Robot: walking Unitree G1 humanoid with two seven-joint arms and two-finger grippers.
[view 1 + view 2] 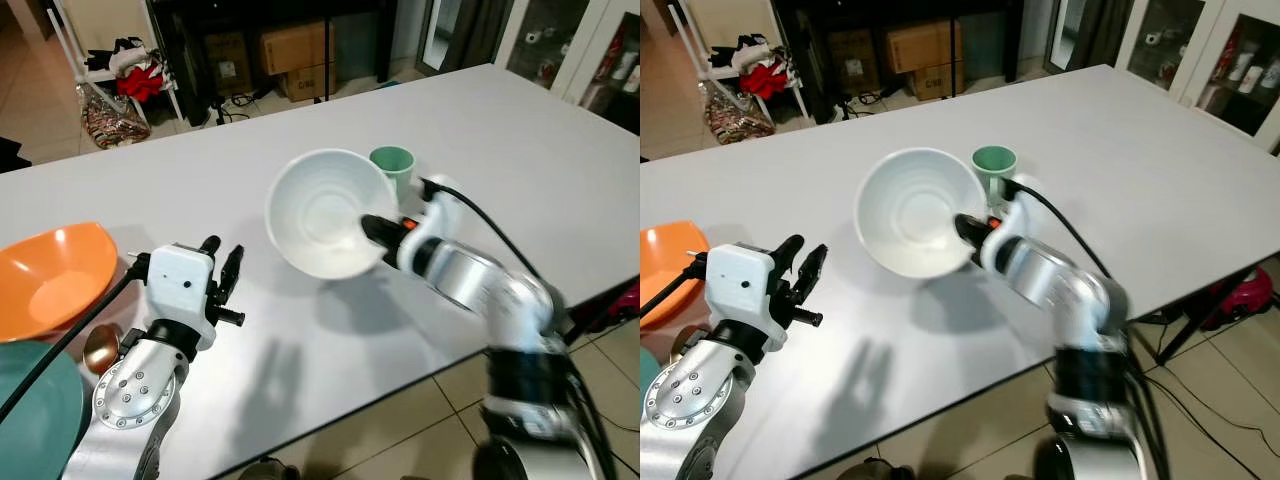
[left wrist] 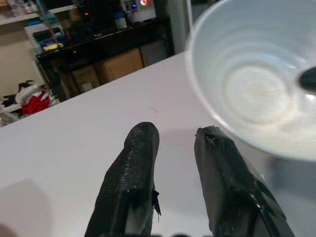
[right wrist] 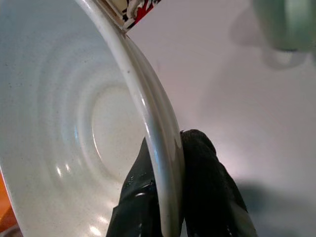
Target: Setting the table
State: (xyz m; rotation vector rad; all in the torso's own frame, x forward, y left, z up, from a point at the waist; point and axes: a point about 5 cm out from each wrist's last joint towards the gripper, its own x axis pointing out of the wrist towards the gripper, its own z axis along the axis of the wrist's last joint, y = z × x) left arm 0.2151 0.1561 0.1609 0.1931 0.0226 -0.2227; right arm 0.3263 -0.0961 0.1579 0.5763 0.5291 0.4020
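White bowl (image 1: pixel 325 210), pale green cup (image 1: pixel 392 163), orange bowl (image 1: pixel 55 275), teal plate (image 1: pixel 35 420), all on or above a light grey table (image 1: pixel 520 150).

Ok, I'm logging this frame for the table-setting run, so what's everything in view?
white bowl: one, white, lifted and tilted over mid-table, rim pinched.
cup: one, green, on the table behind the bowl.
orange bowl: one, orange, table's left edge.
teal plate: one, teal, near left corner.
table: one, white.
cardboard boxes: three, brown, floor beyond.
left gripper: jaws slightly apart, hanging over the table.
right gripper: jaws shut on the white bowl's rim.
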